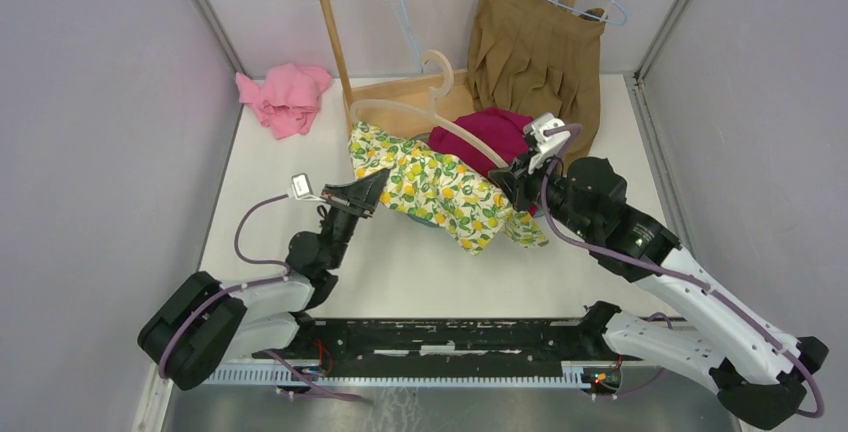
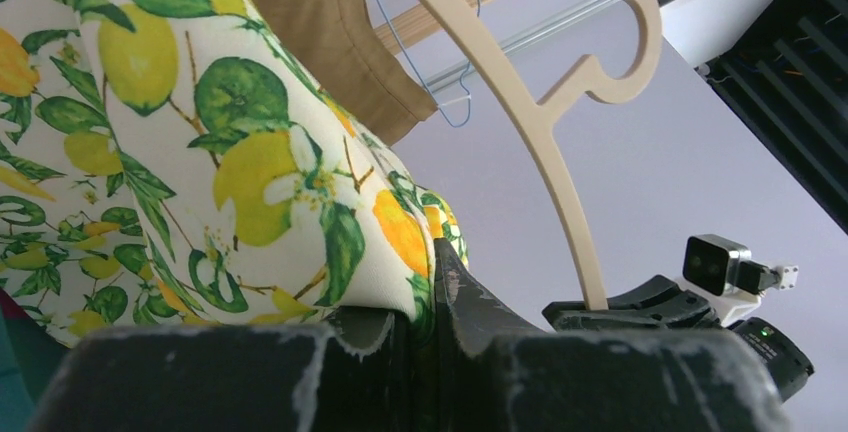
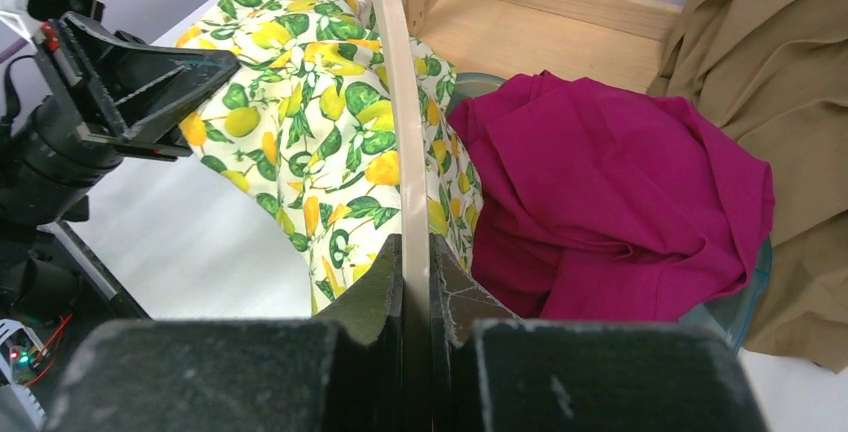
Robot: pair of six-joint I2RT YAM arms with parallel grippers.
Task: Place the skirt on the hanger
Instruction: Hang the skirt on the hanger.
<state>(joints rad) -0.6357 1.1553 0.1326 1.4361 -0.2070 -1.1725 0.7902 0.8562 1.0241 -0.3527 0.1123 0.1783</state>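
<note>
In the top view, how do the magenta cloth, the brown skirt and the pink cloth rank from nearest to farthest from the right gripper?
1. Magenta cloth, just behind the right gripper.
2. Brown skirt, hanging at the back right.
3. Pink cloth, lying far off at the back left.

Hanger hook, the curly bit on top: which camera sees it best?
The left wrist view: the hook is big, and nothing blocks it. The top external view shows the hook small, near the wooden rack. The right wrist view shows only a stretch of the hanger pinched in the right gripper, no hook.
</note>
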